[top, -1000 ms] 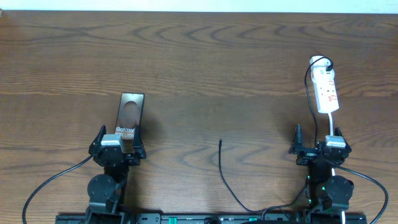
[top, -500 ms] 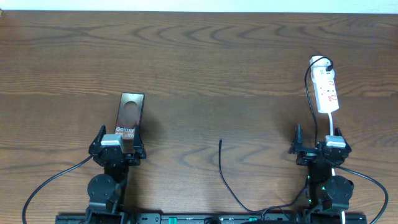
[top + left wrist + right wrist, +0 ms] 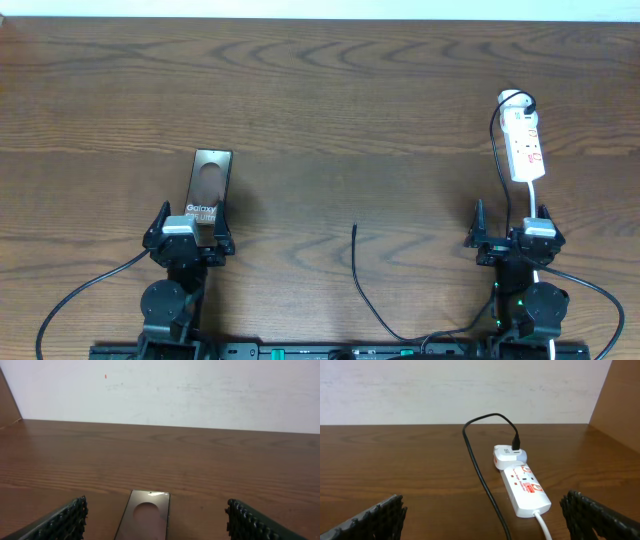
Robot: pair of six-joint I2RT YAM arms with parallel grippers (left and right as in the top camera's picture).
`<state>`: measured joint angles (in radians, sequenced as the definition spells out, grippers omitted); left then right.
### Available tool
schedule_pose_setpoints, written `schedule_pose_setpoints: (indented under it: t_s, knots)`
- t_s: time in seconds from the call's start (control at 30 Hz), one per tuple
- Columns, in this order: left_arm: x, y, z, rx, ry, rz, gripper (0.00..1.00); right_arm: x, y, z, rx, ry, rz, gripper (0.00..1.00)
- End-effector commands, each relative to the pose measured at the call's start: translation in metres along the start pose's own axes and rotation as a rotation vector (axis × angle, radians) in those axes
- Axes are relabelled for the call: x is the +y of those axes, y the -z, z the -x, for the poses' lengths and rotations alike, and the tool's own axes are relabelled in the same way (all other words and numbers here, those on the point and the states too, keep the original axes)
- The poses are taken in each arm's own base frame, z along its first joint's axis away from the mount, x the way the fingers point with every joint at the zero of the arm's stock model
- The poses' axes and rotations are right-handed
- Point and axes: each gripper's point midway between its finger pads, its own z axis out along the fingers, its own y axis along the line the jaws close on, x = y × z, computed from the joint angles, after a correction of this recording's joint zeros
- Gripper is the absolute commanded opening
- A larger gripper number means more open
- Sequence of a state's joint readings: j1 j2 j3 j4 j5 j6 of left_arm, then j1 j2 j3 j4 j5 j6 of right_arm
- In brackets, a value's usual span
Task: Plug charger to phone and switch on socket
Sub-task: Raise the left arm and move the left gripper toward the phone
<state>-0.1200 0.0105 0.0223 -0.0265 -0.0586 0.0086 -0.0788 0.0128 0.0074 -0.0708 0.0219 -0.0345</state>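
Seemingly the first step, fetching the charger (image 3: 354, 250), is not yet begun: left gripper (image 3: 190, 224) and right gripper (image 3: 511, 232) gape wide, empty. Its tip lies mid-table, pointing away from the robot. The phone (image 3: 211, 175) lies lengthwise just before the left gripper, Galaxy end nearest. Next comes a pinch behind the tip.

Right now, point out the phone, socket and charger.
phone (image 3: 212, 178): overhead view, middle of the slab.
socket (image 3: 526, 491): right wrist view, the strip's top face.
charger (image 3: 354, 245): overhead view, cable just below its free tip.
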Motion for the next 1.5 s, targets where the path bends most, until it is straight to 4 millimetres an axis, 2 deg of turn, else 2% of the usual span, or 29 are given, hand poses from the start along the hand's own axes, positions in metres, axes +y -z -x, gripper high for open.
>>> schedule_pose_setpoints:
  t_s: [0.0, 0.87, 0.97, 1.2, 1.33, 1.47]
  knots:
    - [0.005, -0.001, -0.017, 0.052, -0.025, 0.029, 0.86, 0.003, 0.0, -0.001, 0.002, 0.005, 0.015, 0.99]
    - [0.005, -0.001, -0.017, 0.052, -0.025, 0.029, 0.87, 0.003, 0.0, -0.001, 0.002, 0.005, 0.015, 0.99]
    - [0.01, -0.001, -0.013, 0.036, -0.023, 0.059, 0.87, 0.003, 0.0, -0.001, 0.002, 0.005, 0.015, 0.99]
    - [0.003, -0.001, -0.011, 0.029, -0.021, 0.016, 0.87, 0.003, 0.0, -0.001, 0.002, 0.005, 0.014, 0.99]
    - [-0.003, 0.002, -0.003, 0.042, -0.017, -0.018, 0.87, 0.003, 0.0, -0.001, 0.002, 0.005, 0.015, 0.99]
    - [-0.004, 0.003, 0.018, 0.09, -0.023, -0.014, 0.87, 0.003, 0.0, -0.001, 0.002, 0.005, 0.015, 0.99]
